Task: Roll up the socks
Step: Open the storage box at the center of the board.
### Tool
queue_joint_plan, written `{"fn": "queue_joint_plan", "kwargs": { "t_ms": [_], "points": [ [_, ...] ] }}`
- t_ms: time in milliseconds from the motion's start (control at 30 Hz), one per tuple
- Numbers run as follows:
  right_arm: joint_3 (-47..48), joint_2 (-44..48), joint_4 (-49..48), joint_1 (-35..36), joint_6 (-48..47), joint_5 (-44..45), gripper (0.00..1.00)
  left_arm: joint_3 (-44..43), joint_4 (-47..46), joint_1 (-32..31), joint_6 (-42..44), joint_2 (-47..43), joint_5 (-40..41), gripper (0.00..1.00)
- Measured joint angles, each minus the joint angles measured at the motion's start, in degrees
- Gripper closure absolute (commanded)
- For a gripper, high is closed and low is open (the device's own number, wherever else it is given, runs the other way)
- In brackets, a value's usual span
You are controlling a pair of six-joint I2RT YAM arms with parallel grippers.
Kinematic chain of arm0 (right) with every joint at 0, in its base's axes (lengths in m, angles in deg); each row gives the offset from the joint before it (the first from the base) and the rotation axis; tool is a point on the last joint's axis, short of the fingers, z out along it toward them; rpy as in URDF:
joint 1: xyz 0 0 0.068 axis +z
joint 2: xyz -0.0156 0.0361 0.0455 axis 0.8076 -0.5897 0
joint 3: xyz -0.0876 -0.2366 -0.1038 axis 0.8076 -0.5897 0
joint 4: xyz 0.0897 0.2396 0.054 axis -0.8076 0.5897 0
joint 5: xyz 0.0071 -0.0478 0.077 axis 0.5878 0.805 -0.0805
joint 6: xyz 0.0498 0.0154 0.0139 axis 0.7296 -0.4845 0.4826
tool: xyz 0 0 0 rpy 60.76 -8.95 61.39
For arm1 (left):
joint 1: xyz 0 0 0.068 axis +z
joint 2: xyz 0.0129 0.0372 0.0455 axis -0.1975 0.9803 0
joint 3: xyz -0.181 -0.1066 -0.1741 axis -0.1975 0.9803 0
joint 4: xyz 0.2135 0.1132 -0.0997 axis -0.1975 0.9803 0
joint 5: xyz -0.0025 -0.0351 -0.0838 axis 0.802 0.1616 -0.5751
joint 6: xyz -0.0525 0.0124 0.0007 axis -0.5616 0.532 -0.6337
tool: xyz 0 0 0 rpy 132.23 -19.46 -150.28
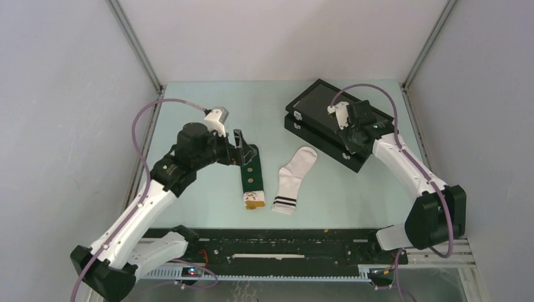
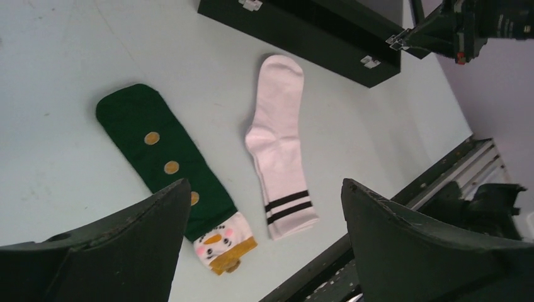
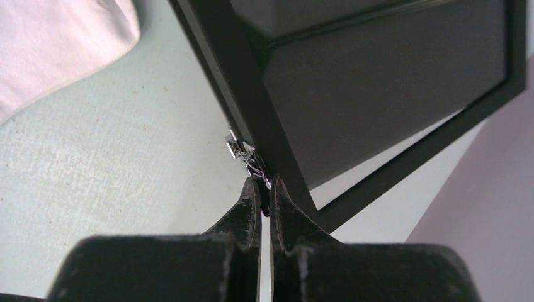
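Top external view: dark green sock (image 1: 251, 179) and white sock (image 1: 293, 179) lie flat, side by side but apart, mid-desk, with their cuffs toward the near edge. Left gripper (image 1: 245, 154) is spread wide and empty above the green sock's far end. Right gripper (image 3: 265, 189) is clenched, its tips against the metal latch (image 3: 242, 151) of the black case (image 1: 334, 123) at the far right; whether the latch is pinched is unclear.

Soft, even light falls from overhead. The pale green tabletop (image 1: 208, 207) looks bright, with only faint shadows edging the white cotton sock with black stripes (image 2: 280, 145). The glossy black flat case (image 3: 378, 82) carries a dull grey sheen. Close to the lens, the right gripper's black fingers (image 3: 245, 220) blur at the bottom of the frame.
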Motion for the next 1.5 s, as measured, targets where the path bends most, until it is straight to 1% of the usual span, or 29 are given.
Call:
{"fn": "queue_joint_plan", "kwargs": {
  "t_ms": [67,167,233,300,367,400,700,933,1133,1400,1500],
  "points": [
    [0.02,2.08,-0.94,0.00,0.04,0.61,1.00,-1.27,-1.40,0.00,-1.95,2.40,-0.63,0.14],
    [0.07,4.09,-1.77,0.00,0.52,0.76,1.00,-3.39,-3.65,0.00,-5.11,6.36,-1.84,0.27],
    [0.07,4.81,-1.99,-0.04,0.92,0.70,1.00,-4.66,-5.62,0.00,-7.43,9.27,-2.97,0.46],
    [0.07,5.35,-2.19,-0.09,1.51,0.61,1.00,-5.90,-7.65,0.00,-9.86,12.55,-4.28,0.74],
    [0.07,5.64,-2.45,-0.37,2.12,0.55,1.00,-8.00,-9.88,0.00,-12.31,16.94,-6.01,0.97],
    [0.07,5.77,-2.62,-0.57,2.49,0.42,1.00,-9.22,-10.84,0.00,-13.35,19.32,-6.78,1.00],
    [0.07,8.96,-5.60,-3.28,4.61,-0.90,1.00,-20.44,-18.01,0.00,-21.79,39.01,-11.96,1.00],
    [0.07,9.53,-6.08,-4.02,5.53,-1.79,1.00,-29.07,-22.29,0.00,-27.12,50.62,-15.89,1.00],
    [0.07,9.64,-6.45,-4.55,6.38,-2.23,1.00,-34.97,-24.63,0.00,-31.50,57.81,-16.92,1.00],
    [0.07,10.23,-7.39,-5.42,8.11,-2.71,1.00,-35.69,-25.42,0.00,-35.52,61.92,-15.26,1.00],
    [0.07,10.25,-7.39,-5.64,8.66,-2.95,1.00,-37.35,-25.51,-0.04,-36.39,63.82,-14.23,1.00]
  ]
}}
